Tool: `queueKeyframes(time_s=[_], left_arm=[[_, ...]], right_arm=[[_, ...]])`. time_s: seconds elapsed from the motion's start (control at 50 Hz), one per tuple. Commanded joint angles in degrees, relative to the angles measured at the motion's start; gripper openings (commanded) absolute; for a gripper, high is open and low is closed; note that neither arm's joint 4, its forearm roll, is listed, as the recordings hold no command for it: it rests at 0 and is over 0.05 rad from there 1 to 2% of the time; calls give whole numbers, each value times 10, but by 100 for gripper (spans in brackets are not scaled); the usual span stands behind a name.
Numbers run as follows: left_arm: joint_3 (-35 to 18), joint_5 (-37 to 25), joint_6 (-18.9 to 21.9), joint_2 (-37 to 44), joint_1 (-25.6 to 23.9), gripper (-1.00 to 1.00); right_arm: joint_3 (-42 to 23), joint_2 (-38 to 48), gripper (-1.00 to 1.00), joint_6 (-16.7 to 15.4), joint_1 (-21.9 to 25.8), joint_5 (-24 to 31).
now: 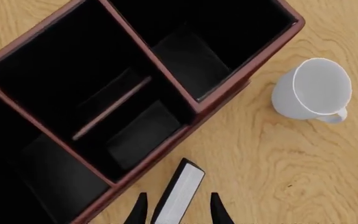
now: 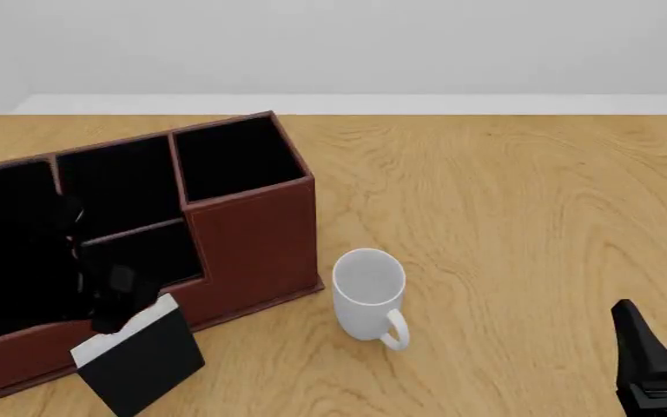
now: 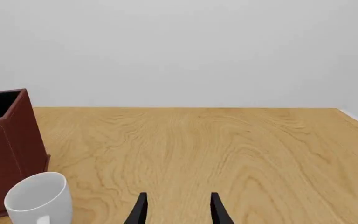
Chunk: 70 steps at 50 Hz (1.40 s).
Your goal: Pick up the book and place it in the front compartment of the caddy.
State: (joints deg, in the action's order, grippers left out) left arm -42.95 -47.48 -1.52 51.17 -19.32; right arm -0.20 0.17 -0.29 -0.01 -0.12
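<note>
My left end effector is open above the book, which stands, pages up, so it can drop straight in; the book is on the table just outside the caddy, by the low front wall. My right end effector idles part-open, empty, beyond the mug.

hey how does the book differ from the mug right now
The book is thin, flat and black with a white page edge, while the mug is round and all white. The book sits below the open fingers of the left tool, on the table just in front of the caddy; the mug stands upright on the table, touched by neither tool. Both are far smaller than the caddy.
</note>
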Motion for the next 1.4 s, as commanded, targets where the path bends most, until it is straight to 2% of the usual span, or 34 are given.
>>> queueKeyframes(time_s=[0.02,0.18,0.32,0.6,0.8,0.98,1.16,1.4], left_arm=[[23,18,47,13,23,100],[25,32,90,21,28,100],[49,54,71,30,5,100],[77,71,57,28,-2,100],[100,87,68,31,10,100],[109,101,63,40,6,100],[118,113,78,50,18,100],[139,136,71,61,11,100]], right_arm=[[0,0,100,0,0,0],[0,0,100,0,0,0],[0,0,100,0,0,0],[0,0,100,0,0,0],[0,0,100,0,0,0],[0,0,100,0,0,0],[0,0,100,0,0,0],[0,0,100,0,0,0]])
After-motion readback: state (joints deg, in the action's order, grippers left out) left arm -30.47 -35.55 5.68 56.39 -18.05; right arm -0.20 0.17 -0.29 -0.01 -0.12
